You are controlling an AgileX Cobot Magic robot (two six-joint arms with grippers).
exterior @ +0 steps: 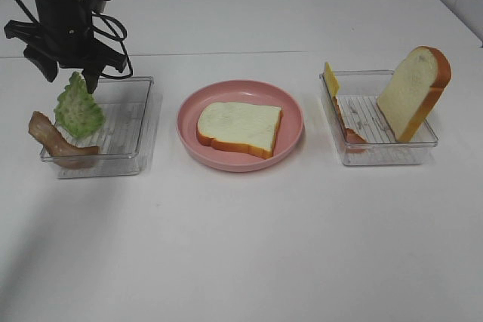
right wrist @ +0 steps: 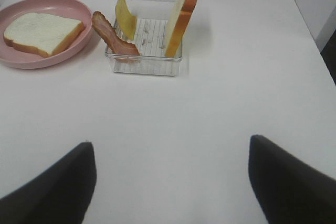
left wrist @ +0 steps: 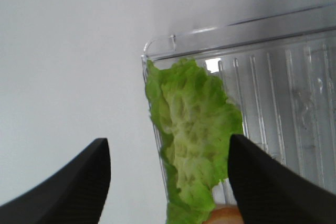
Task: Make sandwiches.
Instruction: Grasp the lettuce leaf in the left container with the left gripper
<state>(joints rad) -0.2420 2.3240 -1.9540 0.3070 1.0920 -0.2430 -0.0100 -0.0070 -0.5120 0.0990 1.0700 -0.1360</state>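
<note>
No stacked sandwiches are in view; the parts lie apart. One white bread slice (exterior: pixel 240 126) (right wrist: pixel 42 32) lies on the pink plate (exterior: pixel 294 111) (right wrist: pixel 84 9). A green lettuce leaf (exterior: pixel 78 107) (left wrist: pixel 194 140) leans at the left tray's (exterior: pixel 124 122) edge, with a bacon strip (exterior: pixel 56 141) beside it. My left gripper (exterior: pixel 69 77) (left wrist: pixel 168 182) hangs just above the lettuce, open, its fingers either side of the leaf. The right tray (exterior: pixel 377 152) (right wrist: pixel 147 64) holds cheese (exterior: pixel 330 79) (right wrist: pixel 126 17), bacon (exterior: pixel 349 127) (right wrist: pixel 113 35) and an upright bread slice (exterior: pixel 415 92) (right wrist: pixel 181 17). My right gripper (right wrist: pixel 170 182) is open and empty, well back from that tray.
The white table (exterior: pixel 241 246) carries the two clear trays with the plate between them. The left arm's cables (exterior: pixel 113 32) hang behind the left tray. The table's right edge shows near the wall (right wrist: pixel 328 30).
</note>
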